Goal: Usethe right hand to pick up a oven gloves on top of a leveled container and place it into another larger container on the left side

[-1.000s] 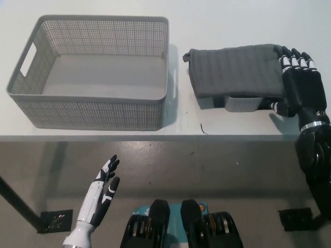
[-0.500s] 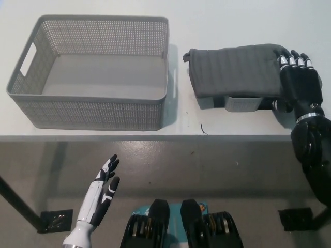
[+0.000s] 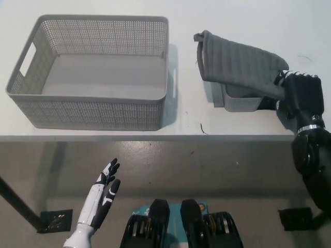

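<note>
Oven glove (image 3: 235, 64) now tilted off small container (image 3: 242, 101), pinched by right robot hand (image 3: 299, 94); large basket (image 3: 93, 72) bare.

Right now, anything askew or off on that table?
The oven glove sits skewed: the right hand is shut on its right end, and it slants across the small container, no longer lying flat, baring part of the tray. The large basket looks square. A small dark fleck lies near the table edge. The left hand rests open, low.
</note>
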